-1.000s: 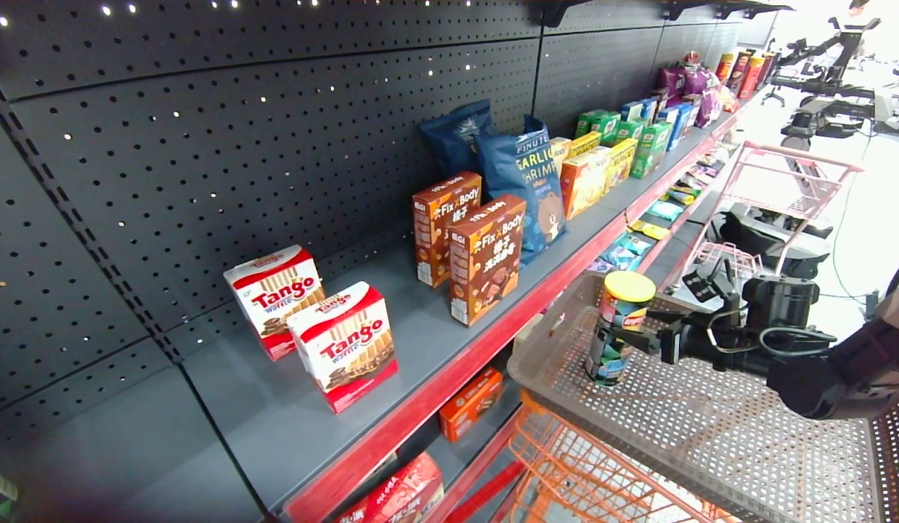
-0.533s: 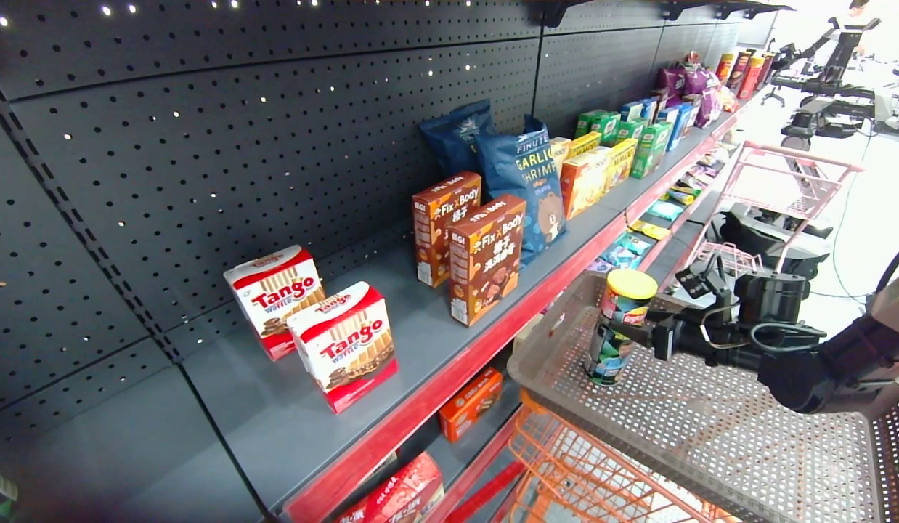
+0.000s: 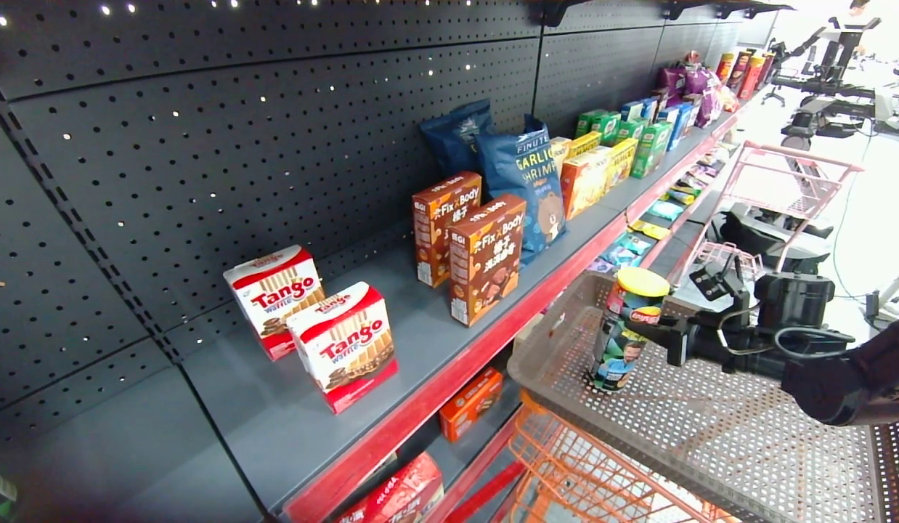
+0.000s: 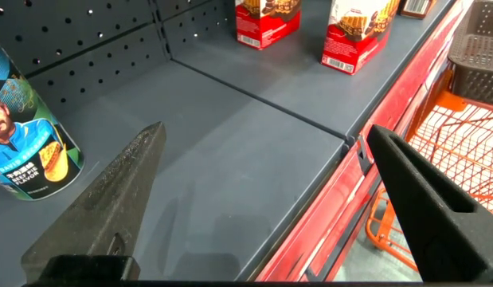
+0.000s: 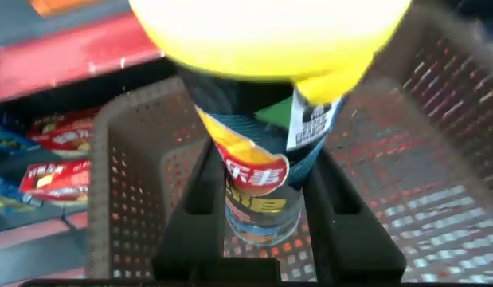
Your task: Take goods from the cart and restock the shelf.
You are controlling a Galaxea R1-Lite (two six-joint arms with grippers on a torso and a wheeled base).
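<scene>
On the left, the grey shelf (image 3: 420,341) carries boxes in front-facing pairs. The wafer boxes (image 3: 344,345) stand toward its left end, and the bare board beside them is probably room for new stock. The left pincer (image 4: 264,135) hangs over that bare stretch by the red front edge, fingers wide apart and empty, with a shelved can (image 4: 27,127) upright nearby.

To the right, the yellow-lidded can (image 3: 618,359) leans slightly in the near-left corner of the grey basket (image 3: 711,436) atop the cart (image 3: 580,479). The right pincer (image 3: 638,330) is clamped on the can's middle, seemingly to lift it out.

Pink wire trolley (image 3: 780,187) beside distant black equipment (image 3: 814,120)
</scene>
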